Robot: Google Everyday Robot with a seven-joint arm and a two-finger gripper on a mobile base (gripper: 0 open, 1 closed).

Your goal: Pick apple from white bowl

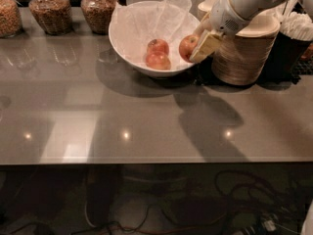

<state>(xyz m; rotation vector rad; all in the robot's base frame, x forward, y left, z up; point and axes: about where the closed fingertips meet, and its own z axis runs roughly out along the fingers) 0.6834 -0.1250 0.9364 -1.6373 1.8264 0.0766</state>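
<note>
The white bowl [128,43], lined with crumpled white tissue, stands at the back middle of the grey counter. My gripper [193,44] reaches in from the upper right and is shut on the red apple [186,47]. It holds the apple just inside the bowl's right rim, raised off the bottom. One tan finger pad [206,45] lies against the apple's right side. Two other apples stay in the bowl: a red one with a yellowish top [158,46] and a paler one [158,61].
Stacks of tan disposable bowls [240,58] stand right next to the bowl's right side, under my arm. Glass jars of grains [48,11] line the back left. A dark holder with white items [294,38] is at the far right. The counter's front edge [146,161] runs across.
</note>
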